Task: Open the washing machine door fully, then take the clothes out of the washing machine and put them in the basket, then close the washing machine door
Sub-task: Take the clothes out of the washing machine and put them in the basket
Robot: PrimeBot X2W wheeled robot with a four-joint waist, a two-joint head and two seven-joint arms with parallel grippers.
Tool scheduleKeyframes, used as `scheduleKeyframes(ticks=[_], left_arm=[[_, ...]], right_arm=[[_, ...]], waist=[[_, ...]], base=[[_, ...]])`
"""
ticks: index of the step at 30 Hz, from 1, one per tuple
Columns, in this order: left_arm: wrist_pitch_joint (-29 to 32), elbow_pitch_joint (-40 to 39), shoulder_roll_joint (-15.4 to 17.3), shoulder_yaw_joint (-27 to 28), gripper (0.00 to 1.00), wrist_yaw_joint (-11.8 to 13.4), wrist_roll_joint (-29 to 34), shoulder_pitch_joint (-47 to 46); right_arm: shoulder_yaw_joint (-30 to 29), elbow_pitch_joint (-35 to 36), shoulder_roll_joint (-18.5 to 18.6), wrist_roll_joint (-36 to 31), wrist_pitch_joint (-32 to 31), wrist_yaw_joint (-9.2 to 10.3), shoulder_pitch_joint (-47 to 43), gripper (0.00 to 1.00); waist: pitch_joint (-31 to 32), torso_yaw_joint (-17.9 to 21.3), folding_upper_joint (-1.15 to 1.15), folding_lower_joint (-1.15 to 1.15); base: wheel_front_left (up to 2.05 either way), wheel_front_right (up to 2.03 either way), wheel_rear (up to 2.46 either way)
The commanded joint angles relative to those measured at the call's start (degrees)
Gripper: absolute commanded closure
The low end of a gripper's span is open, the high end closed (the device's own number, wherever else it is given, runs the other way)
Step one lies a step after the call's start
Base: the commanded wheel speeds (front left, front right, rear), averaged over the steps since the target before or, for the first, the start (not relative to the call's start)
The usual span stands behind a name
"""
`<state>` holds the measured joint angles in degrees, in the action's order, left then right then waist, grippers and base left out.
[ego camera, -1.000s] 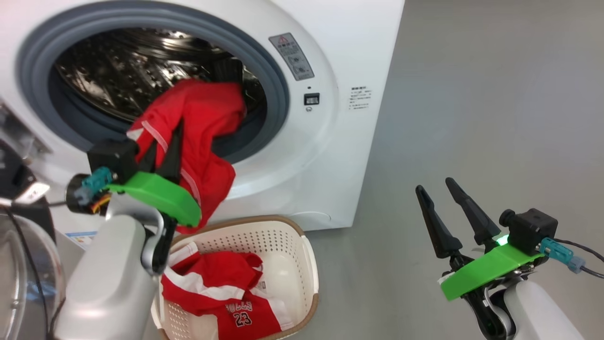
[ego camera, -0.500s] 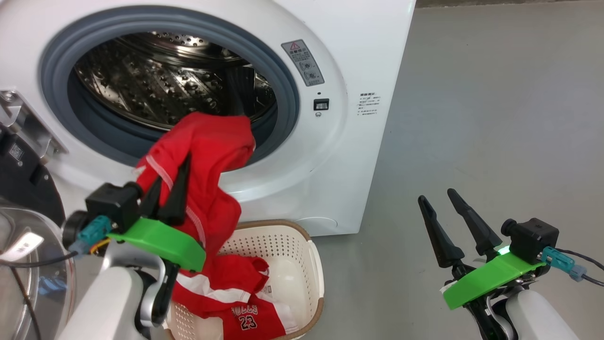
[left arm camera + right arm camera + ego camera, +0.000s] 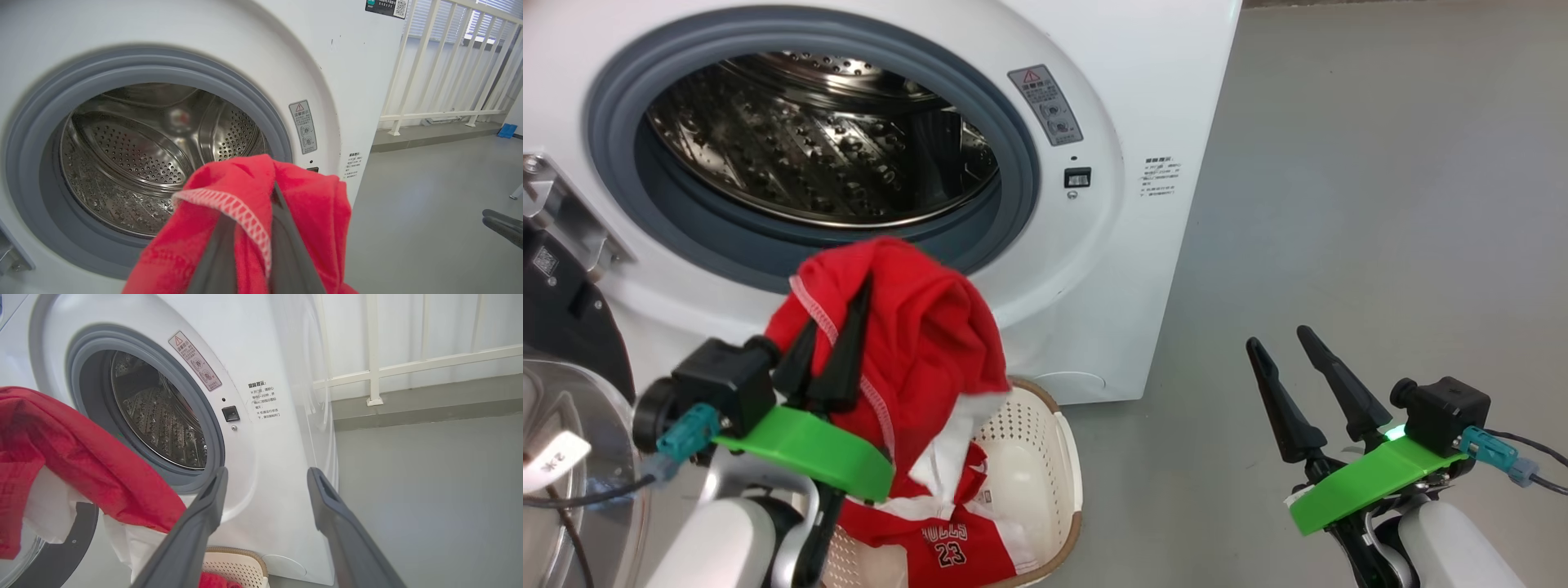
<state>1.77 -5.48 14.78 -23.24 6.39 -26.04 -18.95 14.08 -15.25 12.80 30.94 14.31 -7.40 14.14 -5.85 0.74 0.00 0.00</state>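
Note:
My left gripper [image 3: 837,306] is shut on a red garment [image 3: 931,343] with white trim. The cloth hangs in front of the washing machine [image 3: 1127,82], below its opening and just above the basket [image 3: 1066,457]. In the left wrist view the red garment [image 3: 302,196] drapes over my left gripper [image 3: 253,204]. A red jersey [image 3: 956,547] numbered 23 lies in the basket. The steel drum [image 3: 825,155] looks bare. The washing machine door [image 3: 572,327] stands swung open at far left. My right gripper [image 3: 1276,337] is open over the floor at lower right, and my right gripper [image 3: 267,470] holds nothing.
Grey floor [image 3: 1380,204] spreads to the right of the machine. A white railing [image 3: 429,61] runs along the far wall, with a small blue object [image 3: 508,130] on the floor by it. The basket stands close against the machine's front.
My left gripper has drawn the red garment out of the drum opening and down toward the basket. The head camera shifted slightly. The right arm has stayed still.

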Motion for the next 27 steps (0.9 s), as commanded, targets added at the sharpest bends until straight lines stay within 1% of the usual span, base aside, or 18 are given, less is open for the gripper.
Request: scheduleKeyframes(ticks=[1, 4, 10, 11, 19, 27], left_arm=[[-0.11, -1.30, 1.66, 1.87, 1.00, 0.66, -0.16, -0.29], [-0.92, 0.12, 1.14, 1.24, 1.00, 0.48, -0.44, 0.75], [-5.56, 7.11, -0.07, 0.43, 1.00, -0.33, -0.14, 1.36], [-5.56, 7.11, -0.07, 0.43, 1.00, -0.33, -0.14, 1.36], [-12.86, 18.24, -1.88, 1.57, 1.00, -1.15, -0.65, -0.09], [-16.34, 33.04, -4.60, 3.52, 1.00, -4.48, -2.46, -2.69]], right_arm=[[1.14, 1.50, 0.29, 0.20, 0.69, -0.09, 0.26, 0.00], [1.28, 1.49, 0.25, 0.23, 0.69, -0.09, 0.46, 0.00], [1.48, 1.51, 0.31, 0.28, 0.69, -0.09, 1.01, 0.00], [1.48, 1.51, 0.31, 0.28, 0.69, -0.09, 1.01, 0.00], [1.42, 1.52, 0.41, 0.33, 0.69, -0.09, 1.63, 0.00], [1.56, 1.66, 0.46, 0.36, 0.69, -0.09, 2.50, 0.00]], waist=[[-0.29, 0.16, 0.00, 0.00], [-0.69, 0.42, 0.00, 0.00], [-1.71, 1.66, 0.00, 0.00], [-1.71, 1.66, 0.00, 0.00], [-2.83, 3.70, 0.00, 0.00], [-4.33, 5.99, 0.00, 0.00]], base=[[0.00, 0.00, 0.00], [0.00, 0.00, 0.00], [0.00, 0.00, 0.00], [0.00, 0.00, 0.00], [0.00, 0.00, 0.00], [0.00, 0.00, 0.00]])
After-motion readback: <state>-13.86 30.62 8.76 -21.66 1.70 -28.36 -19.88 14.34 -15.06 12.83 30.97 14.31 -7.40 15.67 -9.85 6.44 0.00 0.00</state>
